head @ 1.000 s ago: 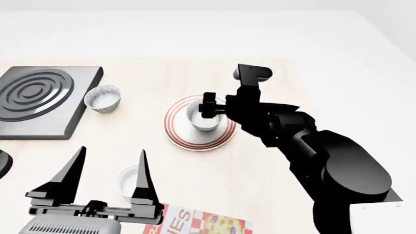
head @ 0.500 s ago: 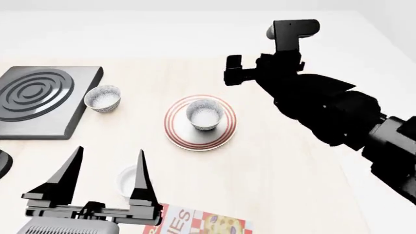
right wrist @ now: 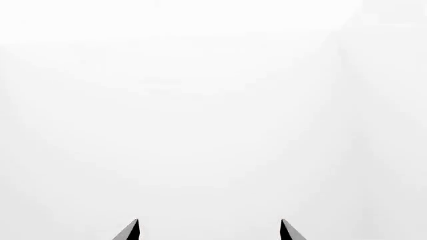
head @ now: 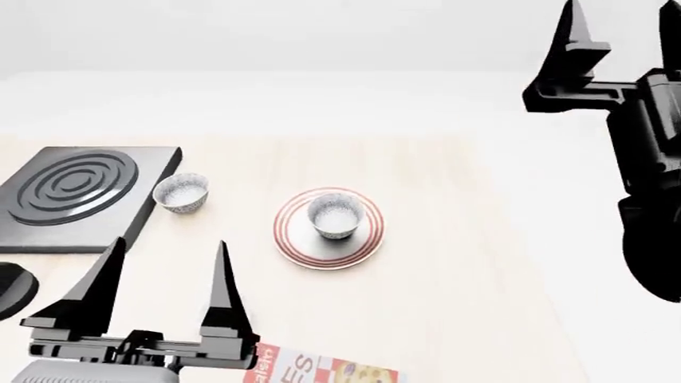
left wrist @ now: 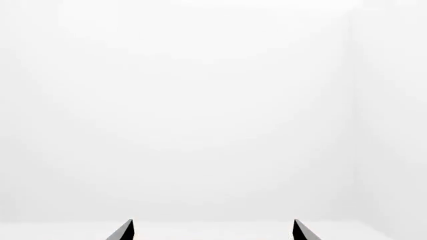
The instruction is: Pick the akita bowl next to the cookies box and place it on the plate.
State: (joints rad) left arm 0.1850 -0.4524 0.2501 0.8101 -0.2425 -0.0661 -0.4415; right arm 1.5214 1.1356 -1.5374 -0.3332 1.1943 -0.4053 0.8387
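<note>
The akita bowl [head: 332, 217], speckled grey outside and white inside, stands upright in the middle of the red-ringed plate [head: 293, 243], with nothing holding it. My right gripper [head: 623, 36] is open, high at the upper right, fingers pointing up, far from the bowl. My left gripper [head: 165, 267] is open and empty, low at the front left. Part of the red cookies box [head: 319, 369] shows at the near edge. In both wrist views only the fingertips [left wrist: 125, 231] [right wrist: 132, 231] show against blank white.
A second speckled bowl [head: 181, 192] sits left of the plate, beside a grey burner slab [head: 75, 195] with concentric rings. A dark round object [head: 11, 289] shows at the left edge. Pale wooden table [head: 458, 263] stretches to the right of the plate.
My right gripper let go of the bowl on the plate, then rose and swung away to the upper right. The head view shifted slightly. The left gripper stayed where it was.
</note>
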